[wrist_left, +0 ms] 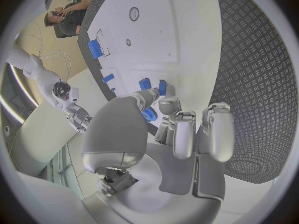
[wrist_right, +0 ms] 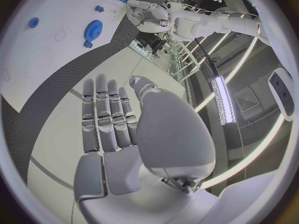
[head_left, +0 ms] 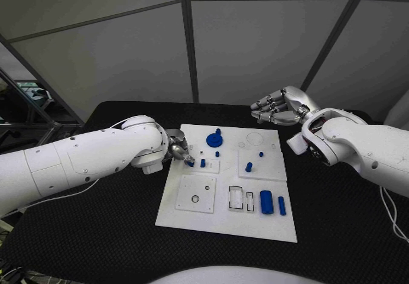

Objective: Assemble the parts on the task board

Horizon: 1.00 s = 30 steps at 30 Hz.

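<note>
A small blue part sits pinched in the left hand fingertips, low over the white board; the left wrist view reveals this grasp. Beyond the fingers, more blue parts lie on the board. The right hand hovers behind the board, fingers apart, holding nothing.
</note>
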Motion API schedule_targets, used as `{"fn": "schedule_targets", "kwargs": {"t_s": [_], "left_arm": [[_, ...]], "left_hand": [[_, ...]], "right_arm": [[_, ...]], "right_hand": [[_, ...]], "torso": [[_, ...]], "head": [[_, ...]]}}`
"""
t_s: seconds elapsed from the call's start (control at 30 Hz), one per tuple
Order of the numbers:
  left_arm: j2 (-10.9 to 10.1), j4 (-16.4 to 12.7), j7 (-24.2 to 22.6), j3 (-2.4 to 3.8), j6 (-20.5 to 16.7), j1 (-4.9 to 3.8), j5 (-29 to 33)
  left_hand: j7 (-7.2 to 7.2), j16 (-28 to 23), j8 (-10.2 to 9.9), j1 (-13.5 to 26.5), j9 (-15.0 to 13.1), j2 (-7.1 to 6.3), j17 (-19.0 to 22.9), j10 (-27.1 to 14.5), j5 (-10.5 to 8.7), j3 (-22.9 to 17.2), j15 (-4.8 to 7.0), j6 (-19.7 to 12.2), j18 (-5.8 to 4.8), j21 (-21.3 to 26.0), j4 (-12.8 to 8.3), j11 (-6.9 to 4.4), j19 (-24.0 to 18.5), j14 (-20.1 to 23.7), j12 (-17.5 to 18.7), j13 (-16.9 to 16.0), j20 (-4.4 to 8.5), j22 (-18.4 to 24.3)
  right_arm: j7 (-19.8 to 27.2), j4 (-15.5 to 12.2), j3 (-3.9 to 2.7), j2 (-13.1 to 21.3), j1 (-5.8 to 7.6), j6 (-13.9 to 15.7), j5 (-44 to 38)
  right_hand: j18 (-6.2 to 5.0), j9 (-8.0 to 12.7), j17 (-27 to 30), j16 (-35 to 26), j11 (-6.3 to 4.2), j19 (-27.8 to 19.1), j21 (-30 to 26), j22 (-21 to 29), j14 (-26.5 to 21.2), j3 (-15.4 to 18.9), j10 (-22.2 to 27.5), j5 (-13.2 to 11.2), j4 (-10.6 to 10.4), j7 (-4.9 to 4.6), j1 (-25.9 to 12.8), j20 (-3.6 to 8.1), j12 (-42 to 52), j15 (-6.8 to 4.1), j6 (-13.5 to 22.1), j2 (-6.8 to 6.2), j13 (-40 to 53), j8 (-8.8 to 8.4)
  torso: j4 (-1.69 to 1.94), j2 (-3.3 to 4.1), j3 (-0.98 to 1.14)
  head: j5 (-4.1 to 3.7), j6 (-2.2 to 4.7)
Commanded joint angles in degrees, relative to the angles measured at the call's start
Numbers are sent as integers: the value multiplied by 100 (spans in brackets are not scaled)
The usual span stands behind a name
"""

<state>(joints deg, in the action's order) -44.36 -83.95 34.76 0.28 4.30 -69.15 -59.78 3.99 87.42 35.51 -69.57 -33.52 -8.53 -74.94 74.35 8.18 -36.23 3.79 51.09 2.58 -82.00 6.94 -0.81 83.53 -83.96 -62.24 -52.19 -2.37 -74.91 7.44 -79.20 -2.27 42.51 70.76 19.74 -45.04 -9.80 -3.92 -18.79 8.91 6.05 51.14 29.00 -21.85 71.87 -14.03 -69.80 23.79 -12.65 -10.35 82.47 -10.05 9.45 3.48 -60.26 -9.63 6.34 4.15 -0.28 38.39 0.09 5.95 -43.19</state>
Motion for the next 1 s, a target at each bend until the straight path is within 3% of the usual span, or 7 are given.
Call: {"fn": "schedule_targets", "kwargs": {"t_s": [0.03,0.63,0.77,1.0], "left_arm": [[7,-9,84,-5,167,3,-67],[85,36,117,-6,273,3,-67],[123,76,152,-8,327,2,-66],[180,140,191,-16,348,2,-65]], "left_hand": [[-38,34,23,43,-3,15,-1239,19,35,-798,33,15,13,-22,-773,-6,44,-522,28,18,13,-489],[-66,36,67,156,-32,-44,-1240,27,47,-795,39,34,8,-34,-770,-26,56,-523,118,149,17,-511],[-159,37,96,386,-43,-103,-1242,73,26,-607,82,97,3,-46,-675,-90,71,-524,195,280,44,-536],[-203,40,55,666,10,-89,-1246,118,15,-273,120,218,-6,-61,-476,-122,93,-526,185,301,84,-570]], "right_arm": [[27,-6,-2,-2,10,-38,16],[24,-13,-2,6,10,-40,16],[22,-20,-2,11,10,-40,16],[19,-26,-2,16,11,-38,16]], "right_hand": [[-63,-1,6,-31,19,37,-28,9,34,-11,-2,32,-18,-4,-38,-20,-29,9,31,10,-9,-20],[-63,-1,6,-31,19,37,-28,9,34,-11,-2,32,-18,-4,-38,-20,-29,9,31,10,-9,-20],[-63,-1,6,-31,19,37,-28,9,34,-11,-2,32,-18,-4,-38,-20,-29,9,31,10,-9,-20],[-63,-1,4,-44,19,51,-47,21,43,-13,-3,58,-23,-3,-52,-20,-27,9,30,11,-19,-19]], "torso": [[-3,0,1],[-5,4,4],[-3,2,4],[1,2,2]], "head": [[-4,5],[-10,-10],[-19,-9],[-25,-14]]}}
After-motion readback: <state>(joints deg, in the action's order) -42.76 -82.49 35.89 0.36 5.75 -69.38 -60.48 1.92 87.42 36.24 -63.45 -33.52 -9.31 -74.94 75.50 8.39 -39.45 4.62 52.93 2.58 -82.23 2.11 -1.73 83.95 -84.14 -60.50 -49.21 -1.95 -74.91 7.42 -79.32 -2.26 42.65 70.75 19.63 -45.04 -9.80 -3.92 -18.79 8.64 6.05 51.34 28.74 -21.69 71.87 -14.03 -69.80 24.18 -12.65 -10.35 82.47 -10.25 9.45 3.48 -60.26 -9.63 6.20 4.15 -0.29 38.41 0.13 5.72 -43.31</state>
